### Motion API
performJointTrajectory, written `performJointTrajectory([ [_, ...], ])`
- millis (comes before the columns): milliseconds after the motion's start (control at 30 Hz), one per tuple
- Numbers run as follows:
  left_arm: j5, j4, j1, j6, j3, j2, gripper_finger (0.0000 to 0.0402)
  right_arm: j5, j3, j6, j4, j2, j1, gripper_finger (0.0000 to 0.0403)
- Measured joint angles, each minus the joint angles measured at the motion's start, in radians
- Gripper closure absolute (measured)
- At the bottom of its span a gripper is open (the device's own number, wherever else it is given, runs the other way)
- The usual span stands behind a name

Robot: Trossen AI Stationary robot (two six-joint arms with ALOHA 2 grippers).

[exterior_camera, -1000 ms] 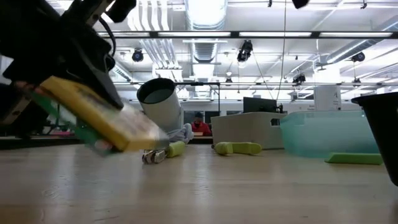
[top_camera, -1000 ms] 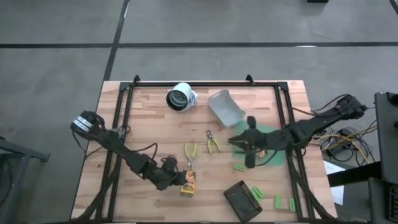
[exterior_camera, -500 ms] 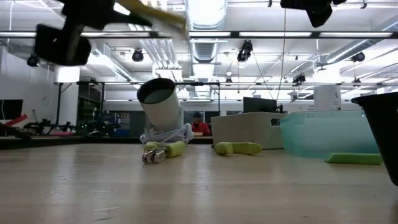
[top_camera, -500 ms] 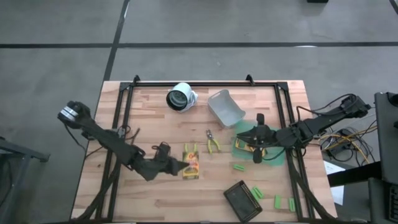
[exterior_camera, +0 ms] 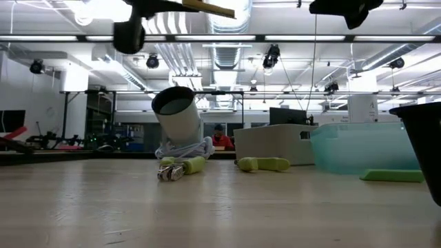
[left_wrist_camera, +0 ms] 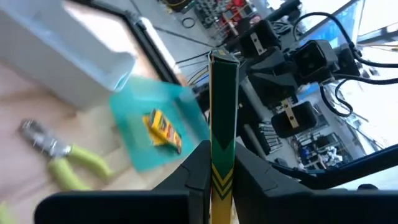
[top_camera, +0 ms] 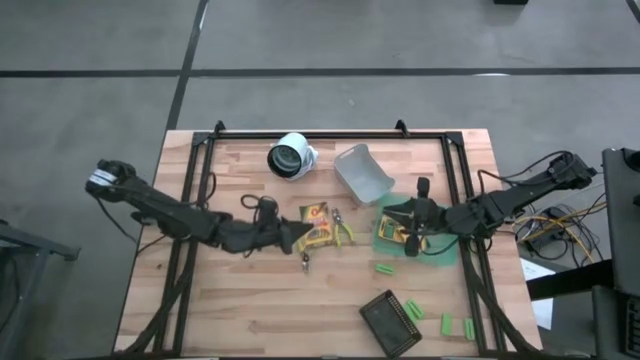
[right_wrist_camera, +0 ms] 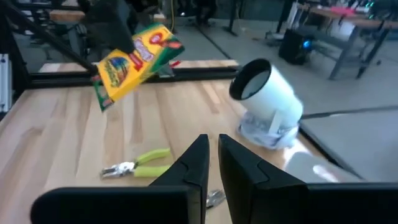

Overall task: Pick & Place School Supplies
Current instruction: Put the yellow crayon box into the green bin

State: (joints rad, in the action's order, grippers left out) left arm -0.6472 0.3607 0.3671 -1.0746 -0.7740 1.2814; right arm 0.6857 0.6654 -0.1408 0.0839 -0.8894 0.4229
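Between the left fingers [left_wrist_camera: 200, 163], a yellow pack [top_camera: 316, 214] is clamped, airborne.

Bright overhead ceiling strips glare; the left wrist view is motion-blurred.

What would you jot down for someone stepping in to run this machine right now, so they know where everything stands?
Left gripper: shut on a yellow crayon pack, held in the air above mid-table.
Right gripper: shut, holding nothing, over the green bin.
Done: one yellow pack lies in the green bin.
Left: two yellow-handled pliers on the wood, green blocks scattered by the bin and near the dark tray.
The grey bin and the white cup stand at the back.
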Motion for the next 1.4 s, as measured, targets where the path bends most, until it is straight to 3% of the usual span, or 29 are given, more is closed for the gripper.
performJointTrajectory([
  [333, 0.182, 0.062, -0.162, 0.084, 0.0, 0.046, 0.0356, -0.001, 0.009, 0.06, -0.014, 0.013, 0.0, 0.0369],
  [533, 0.329, 0.198, -0.233, 0.118, -0.014, 0.139, 0.0357, 0.018, 0.01, 0.091, -0.016, 0.024, 0.0, 0.0369],
  [767, 0.562, 0.207, -0.33, 0.267, -0.17, 0.32, 0.0357, 0.086, 0.015, 0.084, -0.038, 0.034, 0.0, 0.0369],
  [1067, 0.753, 0.189, -0.441, 0.358, -0.389, 0.523, 0.0357, 0.194, 0.015, 0.083, -0.065, 0.039, 0.0, 0.0369],
  [1400, 0.865, 0.177, -0.465, 0.499, -0.511, 0.631, 0.0357, 0.208, 0.015, 0.038, -0.066, 0.038, 0.0, 0.0369],
])
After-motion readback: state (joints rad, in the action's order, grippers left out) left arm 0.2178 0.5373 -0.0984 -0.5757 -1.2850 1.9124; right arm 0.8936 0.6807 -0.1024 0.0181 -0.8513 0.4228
